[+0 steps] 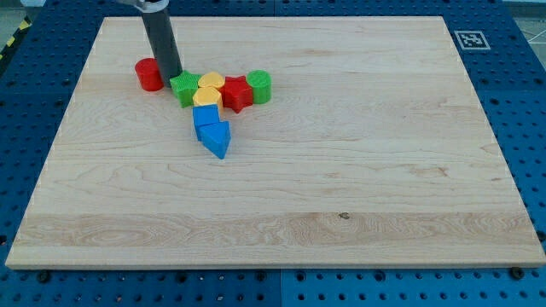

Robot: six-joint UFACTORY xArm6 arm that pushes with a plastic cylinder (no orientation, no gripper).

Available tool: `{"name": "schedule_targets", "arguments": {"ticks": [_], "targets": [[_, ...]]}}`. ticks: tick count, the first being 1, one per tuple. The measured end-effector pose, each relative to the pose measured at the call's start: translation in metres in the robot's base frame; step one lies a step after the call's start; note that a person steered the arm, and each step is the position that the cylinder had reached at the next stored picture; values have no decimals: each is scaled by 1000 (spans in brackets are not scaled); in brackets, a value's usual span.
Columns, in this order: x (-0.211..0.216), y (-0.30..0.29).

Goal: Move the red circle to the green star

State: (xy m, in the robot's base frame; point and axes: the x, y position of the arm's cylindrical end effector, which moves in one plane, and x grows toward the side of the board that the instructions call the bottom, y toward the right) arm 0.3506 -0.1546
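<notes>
Dark rod ending in my tip (pixel 172 76), holding nothing, set between the red circular block (pixel 149 74) on the view's left and the green star-shaped block (pixel 185 87); both lie near the top left of the pale wooden board (pixel 358 170)

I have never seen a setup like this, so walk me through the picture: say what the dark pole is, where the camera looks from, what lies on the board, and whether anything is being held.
The dark pole is the end of a robot arm. It has no hand; its lower end, my tip, only pushes things along the wooden board. One camera looks down at an angle; it is fixed in place.

Near the view's top left lies a cluster: red circle, green star, two yellow blocks, red star, green cylinder, and two blue blocks below. The tip stands between the red circle and the green star. Nothing is held.
</notes>
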Motion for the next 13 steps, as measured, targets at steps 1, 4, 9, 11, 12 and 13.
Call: {"name": "schedule_targets", "arguments": {"ticks": [1,4,9,11,12,13], "targets": [[0,0],[-61,-27],[-18,-44],[-17,-103],[11,-103],[15,-103]]}}
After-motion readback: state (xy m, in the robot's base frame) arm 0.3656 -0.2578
